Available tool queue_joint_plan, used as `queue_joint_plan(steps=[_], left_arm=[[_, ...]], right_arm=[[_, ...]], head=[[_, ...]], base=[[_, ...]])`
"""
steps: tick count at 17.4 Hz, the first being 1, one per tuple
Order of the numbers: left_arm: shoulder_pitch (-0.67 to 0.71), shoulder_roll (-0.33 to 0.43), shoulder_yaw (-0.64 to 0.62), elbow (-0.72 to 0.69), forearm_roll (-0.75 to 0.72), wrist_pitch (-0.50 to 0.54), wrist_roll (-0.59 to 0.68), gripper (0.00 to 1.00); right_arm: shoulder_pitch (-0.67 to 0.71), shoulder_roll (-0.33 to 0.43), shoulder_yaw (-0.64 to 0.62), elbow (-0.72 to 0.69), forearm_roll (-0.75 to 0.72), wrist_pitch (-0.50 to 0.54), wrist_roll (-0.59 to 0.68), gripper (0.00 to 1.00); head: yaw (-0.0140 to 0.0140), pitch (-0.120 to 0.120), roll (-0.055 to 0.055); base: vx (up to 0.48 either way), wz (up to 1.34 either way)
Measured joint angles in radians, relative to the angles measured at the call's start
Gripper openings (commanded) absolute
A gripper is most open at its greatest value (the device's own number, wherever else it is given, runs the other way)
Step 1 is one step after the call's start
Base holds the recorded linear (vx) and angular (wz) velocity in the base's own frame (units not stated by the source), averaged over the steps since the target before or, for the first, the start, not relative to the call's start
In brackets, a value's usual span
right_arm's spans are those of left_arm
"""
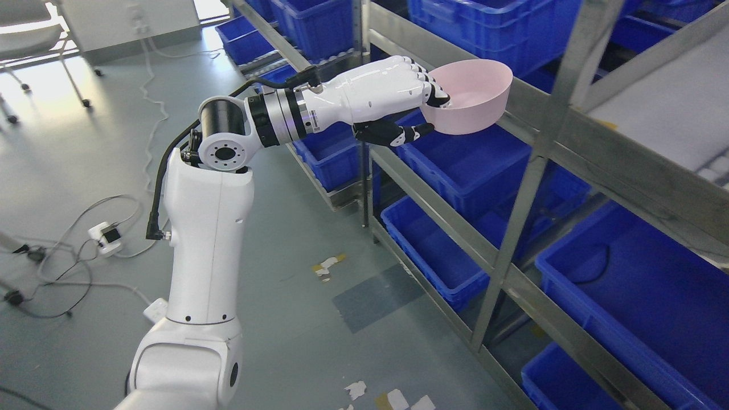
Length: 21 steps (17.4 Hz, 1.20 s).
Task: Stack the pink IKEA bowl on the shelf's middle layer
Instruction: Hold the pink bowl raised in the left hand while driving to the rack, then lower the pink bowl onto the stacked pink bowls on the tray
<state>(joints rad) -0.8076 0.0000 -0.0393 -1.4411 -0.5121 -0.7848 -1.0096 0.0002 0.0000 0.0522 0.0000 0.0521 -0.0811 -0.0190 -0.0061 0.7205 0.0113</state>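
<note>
The setting is a storage or warehouse-type test area, probably inside a robotics lab. Metal shelving [547, 142] with angled steel uprights runs along the right side and carries rows of blue plastic bins [467, 165] on several levels. The floor [319, 228] is smooth grey coated concrete, marked with torn tape scraps [329, 265]. Loose cables [74, 239] and a power strip [105, 236] lie on the floor at the left. Chair legs on castors [23, 85], partly washed out by glare, stand at the upper left.

There was one pink bowl [475, 97], one robot hand [393, 94], one metal shelf [529, 188], several blue bins [472, 165] too many to count exactly, and one white power strip [105, 236].
</note>
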Motion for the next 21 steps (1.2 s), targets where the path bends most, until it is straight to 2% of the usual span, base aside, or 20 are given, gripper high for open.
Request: queue_joint_plan(steps=[10,21], left_arm=[[-0.207,0.0,0.054,0.141,-0.104,0.0,0.004,0.01],[-0.256,0.0,-0.024,0.258,-0.167,0.0,0.038,0.01]], right_arm=[[0.0,0.0,0.0,0.0,0.0,0.0,0.0,1.0],[0.0,0.0,0.0,0.0,0.0,0.0,0.0,1.0]], head=[[0.0,0.0,0.0],[0.0,0.0,0.0]], base=[[0.059,-0.76],[0.05,-0.54]])
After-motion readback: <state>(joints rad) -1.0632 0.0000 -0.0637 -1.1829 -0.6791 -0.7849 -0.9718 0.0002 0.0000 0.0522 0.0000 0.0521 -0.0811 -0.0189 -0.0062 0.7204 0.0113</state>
